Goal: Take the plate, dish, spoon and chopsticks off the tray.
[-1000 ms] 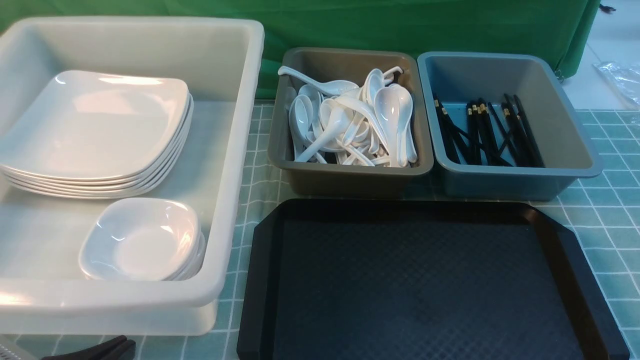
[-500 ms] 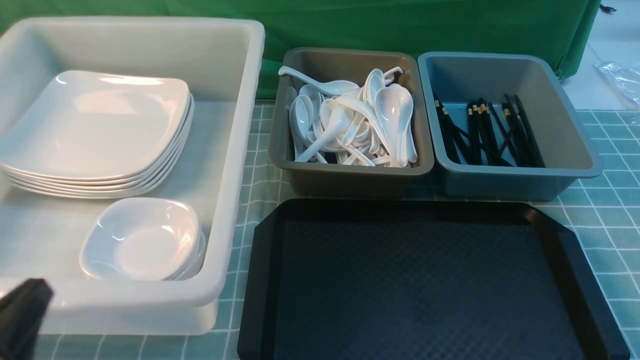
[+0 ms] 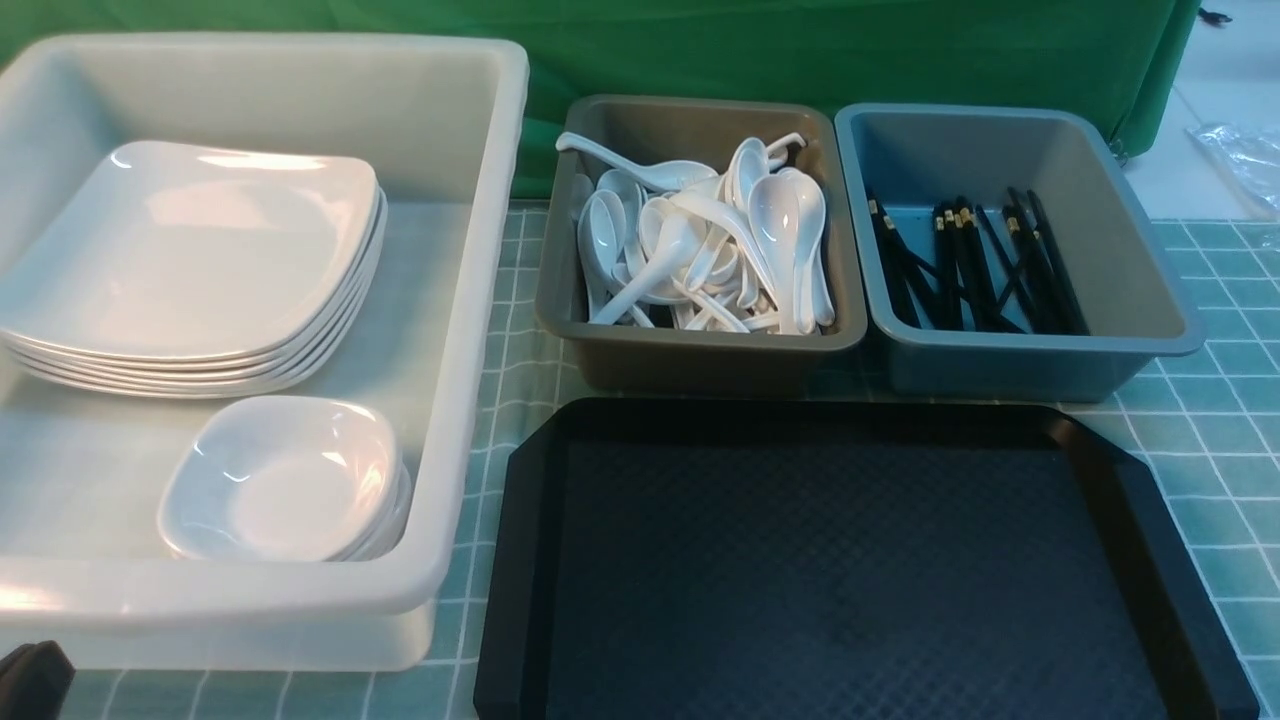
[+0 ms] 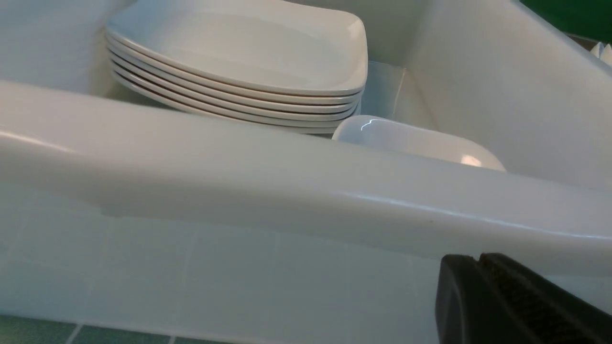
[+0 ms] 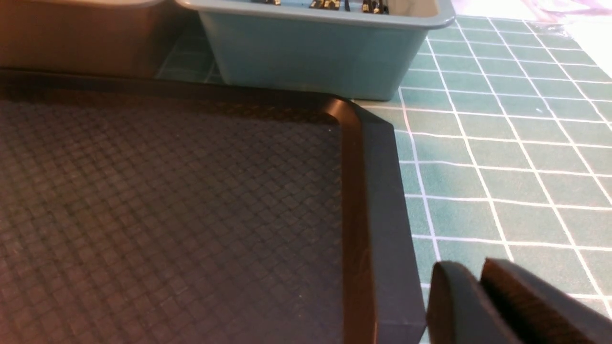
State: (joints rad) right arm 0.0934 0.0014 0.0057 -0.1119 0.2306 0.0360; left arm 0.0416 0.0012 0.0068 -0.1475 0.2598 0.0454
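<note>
The tray (image 3: pixel 860 560) lies with its textured floor bare; the right pincer (image 5: pixel 478 286) hovers just outside the tray's right rim over the green checked cloth (image 3: pixel 1215 420), and whether it is released or clenched cannot be told from its view, though nothing sits between the fingers. The left pincer (image 4: pixel 478 267) is clenched on nothing, low and close against the outer near wall of the white tub (image 3: pixel 250 600), which stands between it and the tub's contents. Beyond that wall, the plates (image 3: pixel 190 260) are stacked at the far side, and the small dishes (image 3: pixel 285 480) are stacked nearer the pincer. The spoons (image 3: pixel 700 250) lie heaped in the brown bin (image 3: pixel 700 355), and the chopsticks (image 3: pixel 975 265) lie in the blue-grey bin (image 3: pixel 1040 370), just beyond the tray's far rim. Compared with half a second earlier, the left pincer appears lower at the front view's lower left corner; all tableware is unmoved.
</note>
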